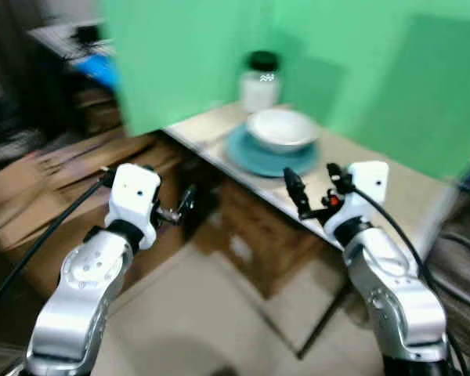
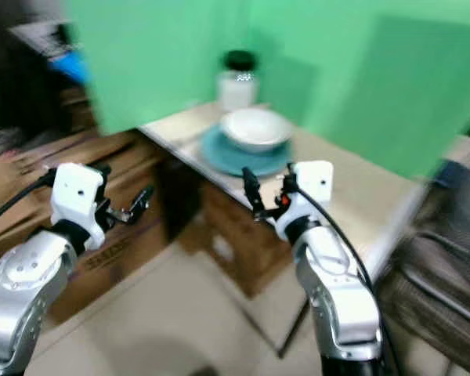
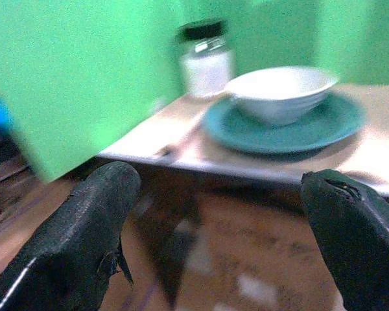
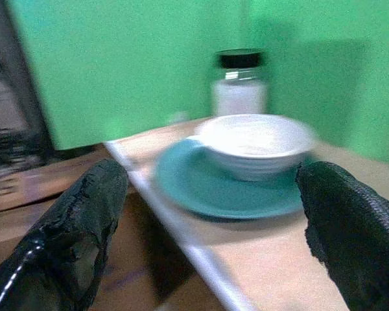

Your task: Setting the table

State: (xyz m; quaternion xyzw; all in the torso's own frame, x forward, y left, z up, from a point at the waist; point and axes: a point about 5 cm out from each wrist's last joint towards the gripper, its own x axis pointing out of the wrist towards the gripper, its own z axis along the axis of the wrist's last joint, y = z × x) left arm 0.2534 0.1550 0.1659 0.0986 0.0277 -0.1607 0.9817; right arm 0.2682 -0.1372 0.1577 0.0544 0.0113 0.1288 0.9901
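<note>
Standing off the near edge of the table (image 1: pixel 392 196), both arms raised, nothing carried.

Head views, blurred. Item: white bowl (image 1: pixel 281 128) seated on a teal plate (image 1: pixel 254 157), upper centre of the frame, near the table's left corner. Item: glass jar with black lid (image 1: pixel 261 81) just behind them, against the green backdrop (image 1: pixel 188 47). Right hand (image 1: pixel 315 192), centre right, fingers spread and empty, tips at the table edge just below the plate; bowl lies up and slightly left of it. Left hand (image 1: pixel 182 207), centre left, off the table over cardboard boxes (image 1: pixel 39 204); released, empty. Right arm judged the nearer.

Left wrist view. Fingers (image 3: pixel 84 227) apart; bowl (image 3: pixel 282 91) and plate upper right, beyond the table edge.

Right wrist view. Fingers (image 4: pixel 71 220) apart; bowl (image 4: pixel 256 144) right of centre, towards the right finger, jar (image 4: pixel 240 81) behind.
</note>
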